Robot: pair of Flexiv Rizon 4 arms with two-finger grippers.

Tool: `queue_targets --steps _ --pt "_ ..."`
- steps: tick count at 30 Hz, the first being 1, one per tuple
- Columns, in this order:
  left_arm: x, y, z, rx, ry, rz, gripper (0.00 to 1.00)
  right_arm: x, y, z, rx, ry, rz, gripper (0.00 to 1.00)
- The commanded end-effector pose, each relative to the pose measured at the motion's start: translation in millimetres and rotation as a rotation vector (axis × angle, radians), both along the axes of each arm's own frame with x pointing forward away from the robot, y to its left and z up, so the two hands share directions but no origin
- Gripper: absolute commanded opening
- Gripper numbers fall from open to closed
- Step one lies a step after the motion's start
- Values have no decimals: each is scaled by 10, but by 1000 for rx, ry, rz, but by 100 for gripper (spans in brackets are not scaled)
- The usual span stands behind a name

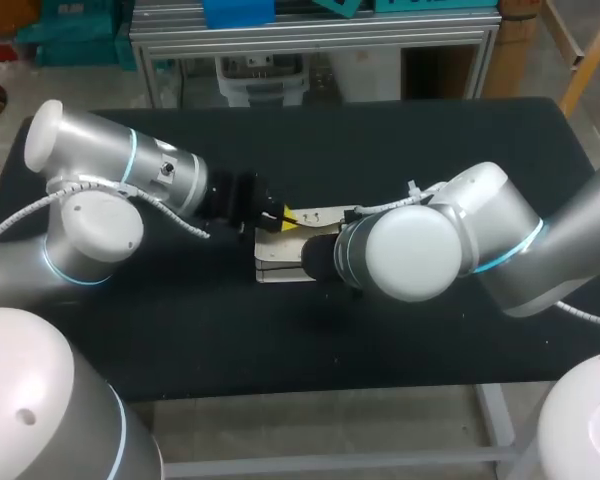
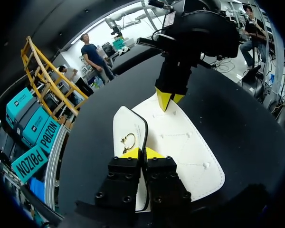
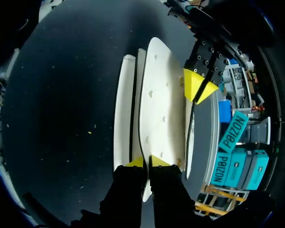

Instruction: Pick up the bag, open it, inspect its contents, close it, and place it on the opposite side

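A: Where to find the bag now?

B: On the black table, about in its middle, between the two arms. Seemingly resting there, not lifted.

A: And the fingers?

B: Left gripper: almost closed, yellow tips pinching the dark-trimmed edge of a flap, just beside the gold ring. Right gripper: also almost closed, nipping a thin white edge at the opposite end of the bag. Hard to tell which layer.

A: What to fear from here?

B: Probably two things. First, slipping: only a thin edge held on each side, easily drawn out of the tips by a quick pull. Second, working against each other: with both ends gripped, danger of stretching or tearing the flap if moved apart too far, or of dragging the whole bag over the table instead of opening it.

A: And the pose of the arms?

B: Both low, reaching in from opposite sides, grippers facing each other along the bag. Right wrist bulky above the bag, hiding part of it from the head view.
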State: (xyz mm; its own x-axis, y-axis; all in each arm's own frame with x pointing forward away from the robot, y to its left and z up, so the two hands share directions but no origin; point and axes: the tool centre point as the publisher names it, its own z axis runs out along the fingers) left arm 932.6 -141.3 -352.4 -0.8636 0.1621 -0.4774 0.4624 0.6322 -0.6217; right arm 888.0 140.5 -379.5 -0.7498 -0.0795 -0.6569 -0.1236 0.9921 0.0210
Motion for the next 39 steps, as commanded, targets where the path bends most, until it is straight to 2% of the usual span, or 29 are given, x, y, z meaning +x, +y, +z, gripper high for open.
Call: queue_targets --steps 1,5,10,11,12,14,16,17,22,24,31,32,33,34,39 --pt "-85 72 -97 29 -3 -22 0 3 6 -23 1 -3 -1 0" --pt "-173 188 -158 50 45 -65 0 3 6 -23 1 -3 -1 0" --pt "-157 145 -229 71 58 -60 0 3 6 -23 1 -3 -1 0" --pt "-153 143 -206 62 60 -59 5 3 6 -23 1 -3 -1 0" --pt "-147 145 -174 51 60 -58 30 3 6 -23 1 -3 -1 0" --pt "-136 159 -93 28 56 -54 65 3 6 -23 1 -3 -1 0" --pt "-129 171 -13 10 53 -51 90 3 6 -23 1 -3 -1 0" --pt "-129 180 27 -1 56 -54 94 3 6 -23 1 -3 -1 0" --pt "-96 204 158 -34 57 -55 91 3 6 -23 1 -3 -1 0" --pt "-88 206 192 -45 54 -57 87 3 6 -23 1 -3 -1 0" --pt "-34 240 286 -83 121 -20 89 -13 21 14 -4 0 -3 2" --pt "-28 244 294 -79 132 -5 89 -23 21 32 -4 0 -3 31" --pt "-25 246 299 -78 135 -4 91 -32 19 52 0 1 -6 91" --pt "-29 253 303 -76 141 6 93 -45 18 72 2 1 -7 100" --pt "-57 267 334 -65 183 47 100 -117 24 199 12 -8 -2 100"
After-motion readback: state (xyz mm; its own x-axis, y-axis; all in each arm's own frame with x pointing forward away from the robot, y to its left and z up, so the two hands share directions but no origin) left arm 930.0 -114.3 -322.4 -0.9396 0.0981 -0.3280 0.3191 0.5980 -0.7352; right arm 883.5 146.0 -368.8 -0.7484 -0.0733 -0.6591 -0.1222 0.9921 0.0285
